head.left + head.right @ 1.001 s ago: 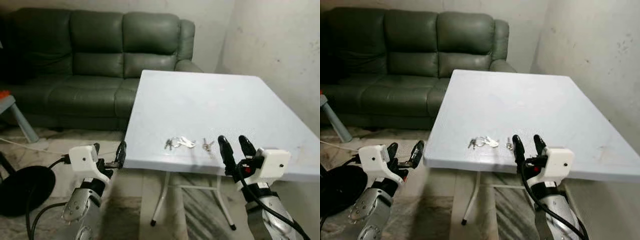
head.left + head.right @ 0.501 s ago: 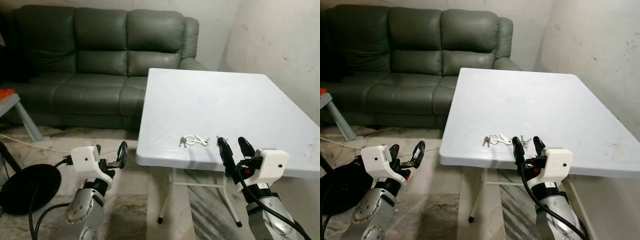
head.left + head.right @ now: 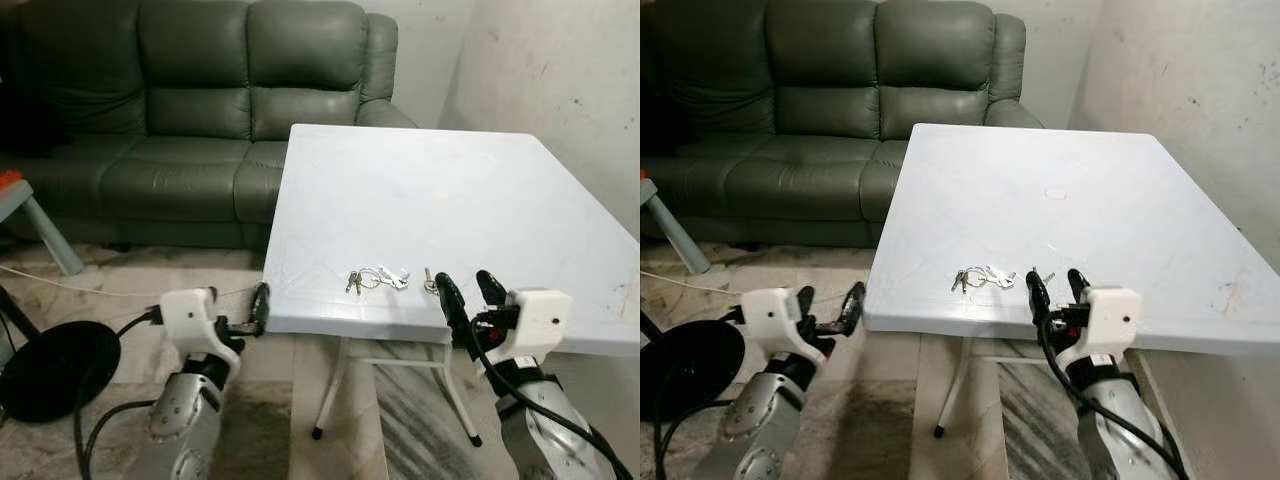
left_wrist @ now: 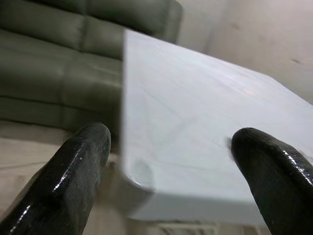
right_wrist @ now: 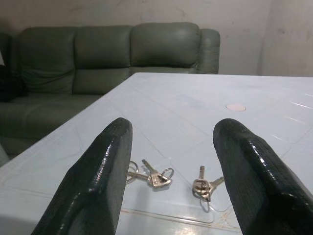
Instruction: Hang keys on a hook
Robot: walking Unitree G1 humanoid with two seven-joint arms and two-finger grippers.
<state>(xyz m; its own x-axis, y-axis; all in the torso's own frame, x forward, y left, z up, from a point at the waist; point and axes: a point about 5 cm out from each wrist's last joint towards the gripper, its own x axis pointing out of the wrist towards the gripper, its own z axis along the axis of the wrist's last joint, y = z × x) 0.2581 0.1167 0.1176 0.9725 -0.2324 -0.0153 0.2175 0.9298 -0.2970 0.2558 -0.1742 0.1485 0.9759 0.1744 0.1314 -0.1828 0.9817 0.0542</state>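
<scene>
The right pincer [image 3: 468,289] hovers at the near edge of the white desk [image 3: 440,190], its two black fingers [image 5: 100,181] spread apart with nothing between them. Just beyond its tips, on the desk close to that near edge, lie the keys: a small single key set [image 5: 204,184] straight ahead of the pincer, and slightly to its left a larger bunch of keys [image 3: 374,279] on a ring, the two lying near each other but apart. Neither is touched by the fingers.

The left pincer [image 3: 830,309] is held lower and to the left, just outside the desk's near left corner, released as well, its fingers wide with only the desk corner seen between them in the left wrist view.

Farther off, a dark green sofa [image 3: 200,100] stands against the wall behind the desk's left side. A round black base [image 3: 55,370] rests on the marbled floor [image 3: 265,400] at the near left.
</scene>
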